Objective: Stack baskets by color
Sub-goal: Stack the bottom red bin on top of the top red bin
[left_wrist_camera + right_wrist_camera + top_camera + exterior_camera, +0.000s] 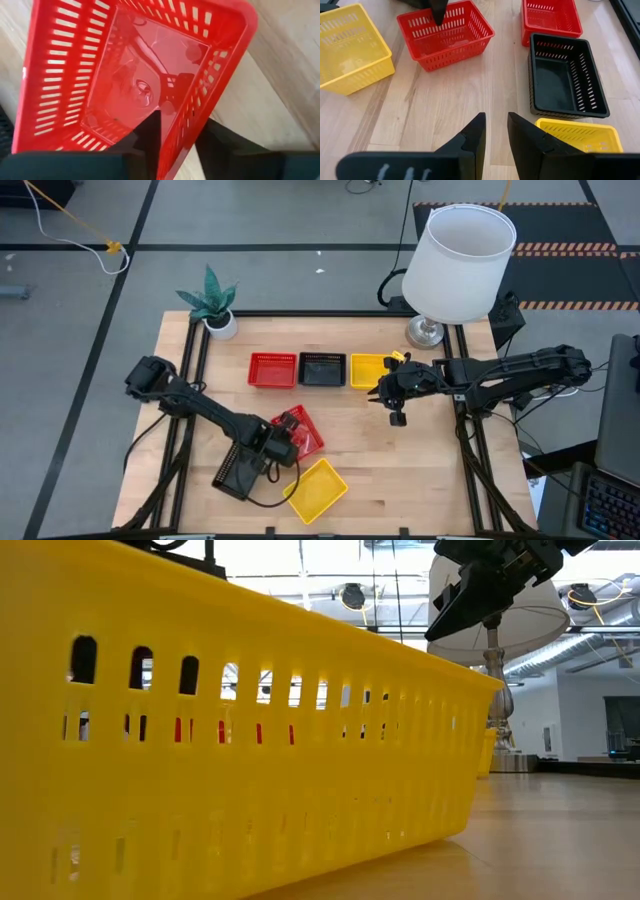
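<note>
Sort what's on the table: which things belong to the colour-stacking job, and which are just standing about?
Job:
- row of red basket, black basket, yellow basket
- loose red basket, left gripper fingers astride its wall
- loose black basket
- loose yellow basket
- right gripper, above the table, empty

Bystanders:
- white lamp
- potted plant
</note>
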Motion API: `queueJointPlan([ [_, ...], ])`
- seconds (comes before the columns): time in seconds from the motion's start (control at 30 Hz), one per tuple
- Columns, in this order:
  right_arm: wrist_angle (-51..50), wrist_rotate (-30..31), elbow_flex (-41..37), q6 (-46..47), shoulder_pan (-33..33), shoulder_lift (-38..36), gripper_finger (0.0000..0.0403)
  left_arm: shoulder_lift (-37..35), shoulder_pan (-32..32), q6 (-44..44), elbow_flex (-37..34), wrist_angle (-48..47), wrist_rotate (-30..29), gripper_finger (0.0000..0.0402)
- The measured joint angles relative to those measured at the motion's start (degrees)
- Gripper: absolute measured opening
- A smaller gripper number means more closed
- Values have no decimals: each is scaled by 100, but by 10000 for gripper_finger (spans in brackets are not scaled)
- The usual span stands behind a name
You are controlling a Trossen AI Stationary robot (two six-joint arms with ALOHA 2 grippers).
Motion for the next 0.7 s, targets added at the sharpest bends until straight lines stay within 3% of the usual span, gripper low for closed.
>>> queueJointPlan([
  [0.3, 0, 1, 0, 0, 0, 0, 73, -8, 0, 11, 0, -8, -4, 9],
  [0.7, 0, 2, 0, -42, 0, 0, 73, -372, 0, -337, 4, -6, -9, 7],
])
